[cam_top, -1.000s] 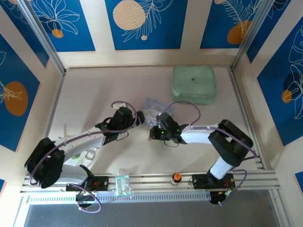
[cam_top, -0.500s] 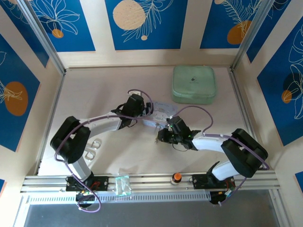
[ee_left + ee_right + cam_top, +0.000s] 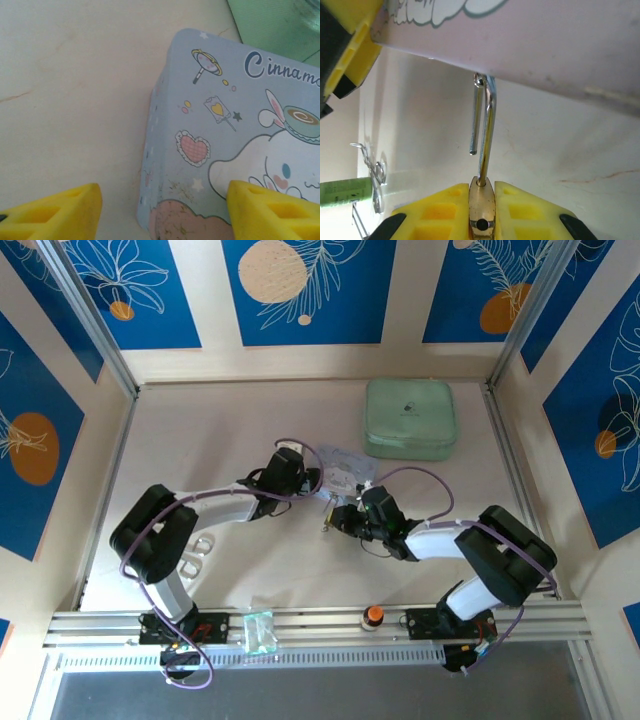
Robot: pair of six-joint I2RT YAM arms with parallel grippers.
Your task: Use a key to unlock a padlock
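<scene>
Padlock [image 3: 481,215] clenched by its brass body in right gripper [image 3: 482,194], just at 6 o'clock of blue cartoon tin [image 3: 215,125] near mid-table.

From the right wrist: yellow fingers [image 3: 440,210] pressed on both flanks of the lock body, dark round hole in its near end; silver shackle [image 3: 487,130] pointing to 12 o'clock, one leg seated in the body, the shorter leg hanging free of it, bend touching the tin's pale edge. From the left wrist: left gripper [image 3: 162,195] released, fingertips [image 3: 50,210] wide apart, one over bare table [image 3: 75,75] at 7 o'clock of the tin's corner, the other over the lid at 5 o'clock. From above: arms meeting at the tin, left from 9 o'clock, right from 4 o'clock; mint-green case [image 3: 410,418] close beside it at 1 o'clock; orange-topped knob [image 3: 373,615] on near rail [image 3: 520,618] at 6 o'clock.
</scene>
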